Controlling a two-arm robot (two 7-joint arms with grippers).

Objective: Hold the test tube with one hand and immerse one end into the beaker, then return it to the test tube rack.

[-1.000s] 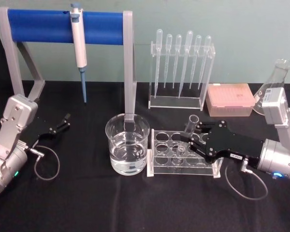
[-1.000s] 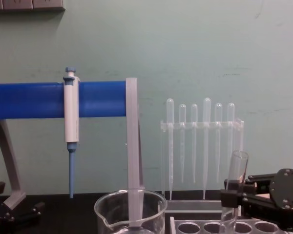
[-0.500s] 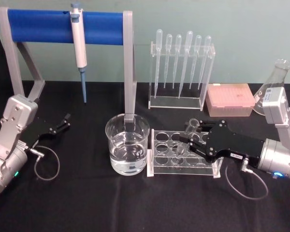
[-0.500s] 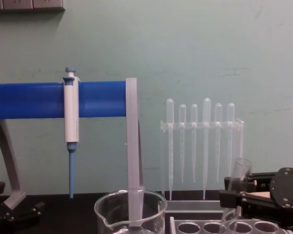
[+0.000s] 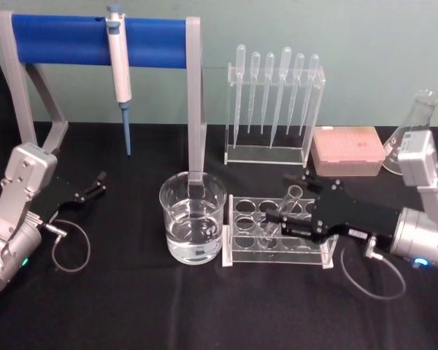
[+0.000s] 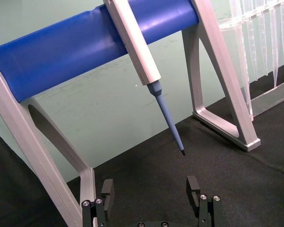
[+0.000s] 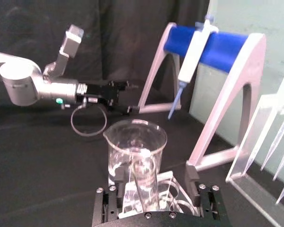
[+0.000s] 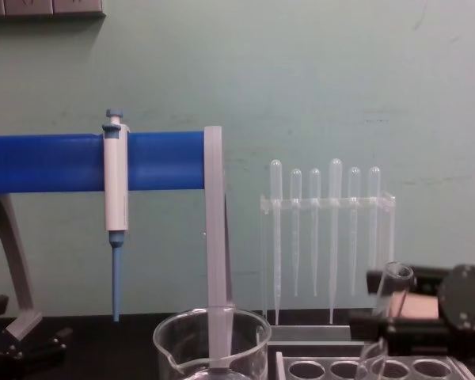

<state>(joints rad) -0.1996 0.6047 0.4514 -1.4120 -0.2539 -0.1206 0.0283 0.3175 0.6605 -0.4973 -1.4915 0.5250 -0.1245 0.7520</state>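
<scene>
the right pincer (image 5: pixel 281 221) reaches in over the clear tube rack (image 5: pixel 277 233) on the black counter (image 5: pixel 204 306), its two jaws opening around the test tube (image 5: pixel 281 213) at mid-length. the tube leans between the jaws, its rimmed mouth tipped up and back toward the pincer's black body, its rounded bottom down among the rack's holes just ahead of the fingertips. in the chest view the tube (image 8: pixel 384 313) slants the same way, mouth uppermost, with the right pincer (image 8: pixel 376 324) opening around it just below. the right wrist view looks along the tube (image 7: pixel 144 184), which rises between the fingers (image 7: pixel 193 182).

the beaker (image 5: pixel 193 226) stands just beyond the pincer's tips, beside the rack's far end and apart from the tube, with clear liquid in its lower part. past it stands the blue-barred stand (image 5: pixel 95 40) with the pipettor (image 5: pixel 118 69) hanging from it. behind the pincer's body are the pipette rack (image 5: pixel 274 109) and a pink tip box (image 5: pixel 347 149).

the left pincer (image 5: pixel 95 184) rests low at the counter's far side, well apart from the beaker, its jaws spread wide with nothing between them, as its own wrist view shows (image 6: pixel 151 201).
</scene>
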